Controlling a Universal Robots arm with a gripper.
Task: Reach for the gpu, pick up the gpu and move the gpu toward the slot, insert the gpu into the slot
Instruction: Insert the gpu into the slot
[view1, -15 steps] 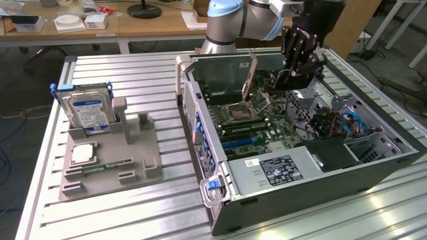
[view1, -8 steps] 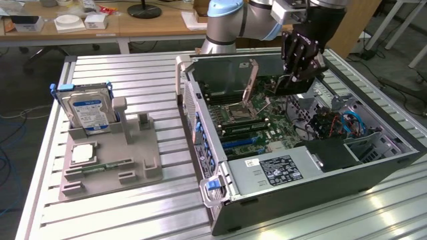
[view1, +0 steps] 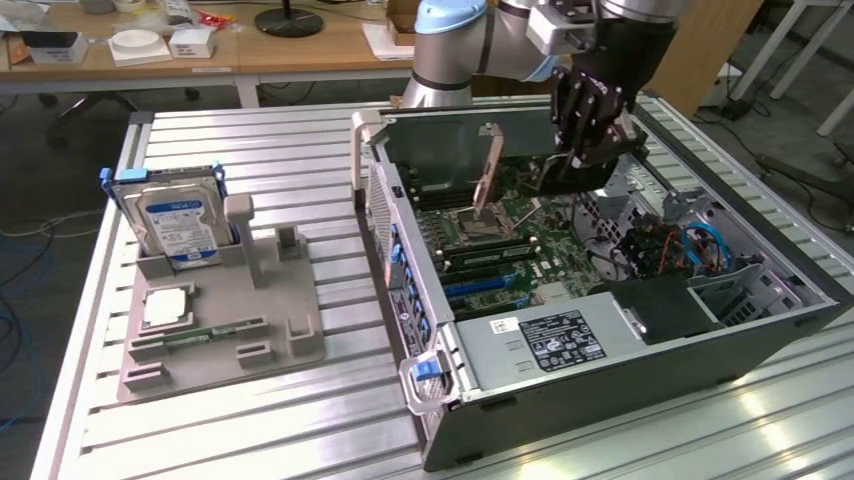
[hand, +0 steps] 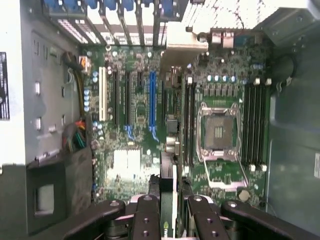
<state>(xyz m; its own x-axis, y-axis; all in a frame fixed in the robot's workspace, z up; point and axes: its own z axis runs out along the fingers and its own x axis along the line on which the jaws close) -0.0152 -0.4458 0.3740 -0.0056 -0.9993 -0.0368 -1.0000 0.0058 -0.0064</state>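
carry step: gripper (hand: 169, 210) clenched on gpu (hand: 166, 175), edge-on over motherboard (hand: 132, 165), near blue slot (hand: 152, 102). insertion likely needs edge alignment, straight press.

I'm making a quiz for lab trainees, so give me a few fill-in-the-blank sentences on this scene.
1. The gripper is shut on the ____.
2. The hard drive stands upright on the exterior view's ____ side of the open computer case.
3. The hard drive's label is white and ____.
Missing words: gpu; left; blue.
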